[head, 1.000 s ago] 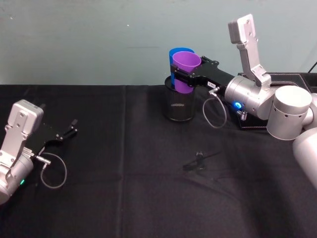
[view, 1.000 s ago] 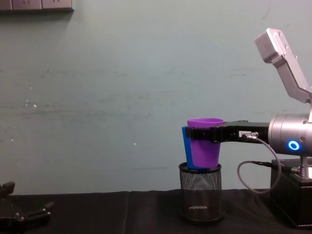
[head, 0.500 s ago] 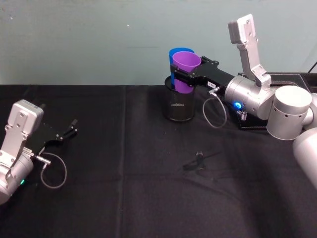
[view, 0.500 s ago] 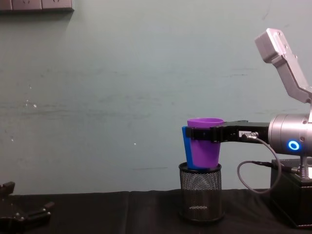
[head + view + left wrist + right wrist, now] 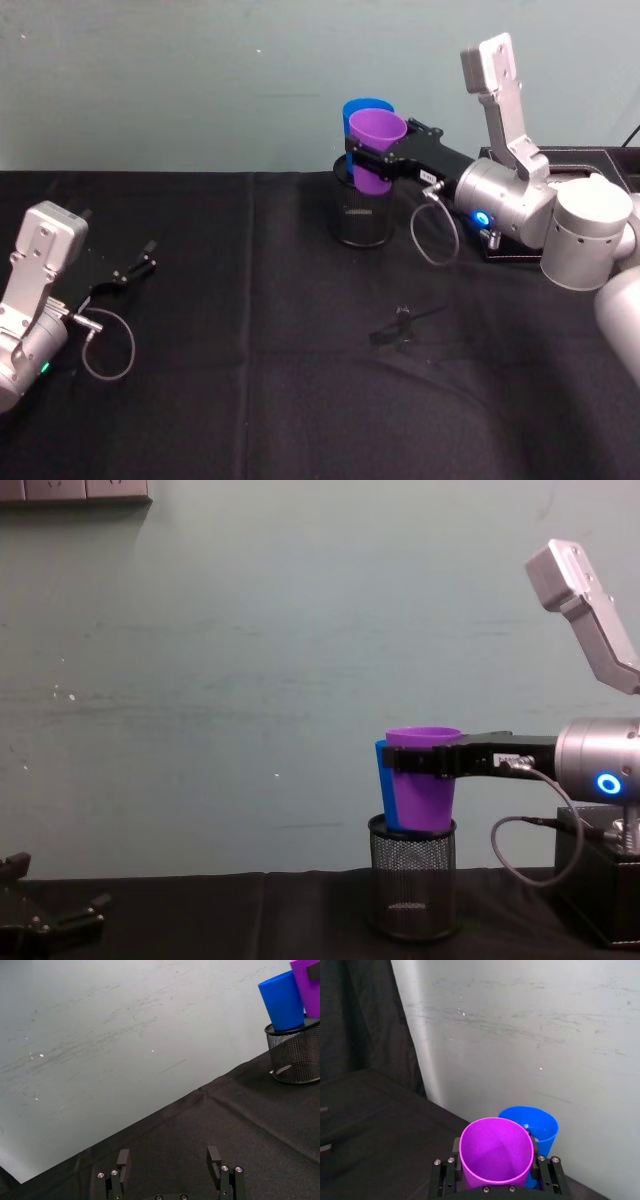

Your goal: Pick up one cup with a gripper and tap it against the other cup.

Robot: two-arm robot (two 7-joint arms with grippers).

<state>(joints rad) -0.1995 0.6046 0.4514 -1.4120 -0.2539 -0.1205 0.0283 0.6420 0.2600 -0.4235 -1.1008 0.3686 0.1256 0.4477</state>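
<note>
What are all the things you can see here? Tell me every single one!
purple cup: one, purple, held above the mesh holder, against the blue cup
blue cup: one, bright blue, standing on the mesh holder, behind the purple cup
mesh pen holder: one, black, far middle of the table
table: one, black cloth cover
black box: one, far right of the table
small dark item: one, on the cloth, too small to identify
right gripper: black, shut on the purple cup
left gripper: black, open, parked low at the left

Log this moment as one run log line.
right gripper: shut on purple cup | purple cup: beside blue cup, over mesh holder | left gripper: open, parked low on table
</note>
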